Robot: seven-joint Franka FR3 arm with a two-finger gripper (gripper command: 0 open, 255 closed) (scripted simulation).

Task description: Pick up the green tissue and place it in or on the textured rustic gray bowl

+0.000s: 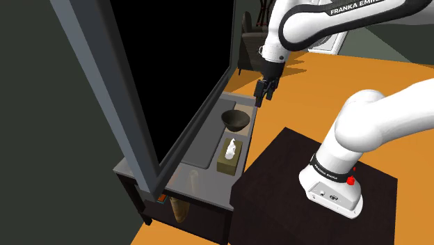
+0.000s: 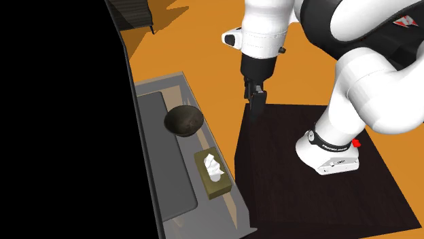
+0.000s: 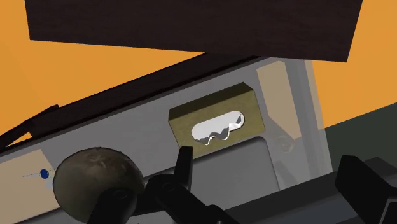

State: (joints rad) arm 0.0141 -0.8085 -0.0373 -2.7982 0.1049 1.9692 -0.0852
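Jaws are seen spread, empty, in wrist view. Olive tissue box [image 3: 216, 119], white tissue [image 3: 215, 131] in oval slot, is set on grey surface [image 3: 127, 133] just beside round mottled dark bowl [image 3: 95, 181]; blue dot [image 3: 43, 173] near bowl.

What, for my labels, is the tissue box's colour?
The tissue box is olive green; clearest in the wrist view.
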